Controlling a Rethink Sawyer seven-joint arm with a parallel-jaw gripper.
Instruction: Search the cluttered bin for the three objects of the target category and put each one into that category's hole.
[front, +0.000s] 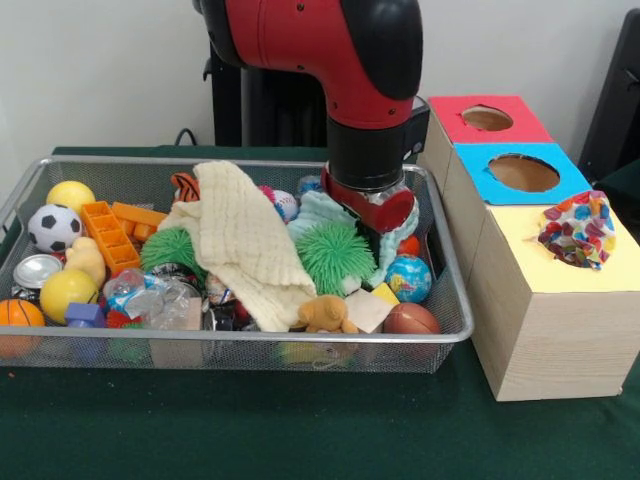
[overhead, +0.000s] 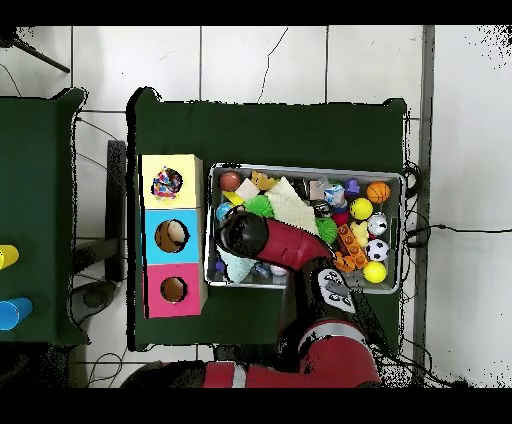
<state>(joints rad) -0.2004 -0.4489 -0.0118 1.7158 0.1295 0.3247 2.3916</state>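
Note:
A wire bin (front: 240, 340) is packed with toys: a soccer ball (front: 53, 227), yellow balls (front: 70, 195), a small basketball (front: 20, 315), a globe ball (front: 408, 277), a brown football (front: 411, 319), green spiky balls (front: 335, 255), orange bricks (front: 110, 235) and a cream cloth (front: 245, 245). My gripper (front: 372, 212) reaches down into the bin's right part, behind the spiky ball, with its tip hidden. In the overhead view the gripper (overhead: 240, 233) is over the bin's left end. A wooden box beside the bin has a red hole (front: 487, 119), a blue hole (front: 523, 173) and a yellow top (front: 520, 265).
A multicoloured patchwork object (front: 577, 230) sits in the yellow hole (overhead: 167, 183). A tan plush toy (front: 325, 314) and a metal can (front: 36, 271) lie near the bin's front. On a side table, a yellow cup (overhead: 8, 256) and a blue cup (overhead: 12, 312) stand.

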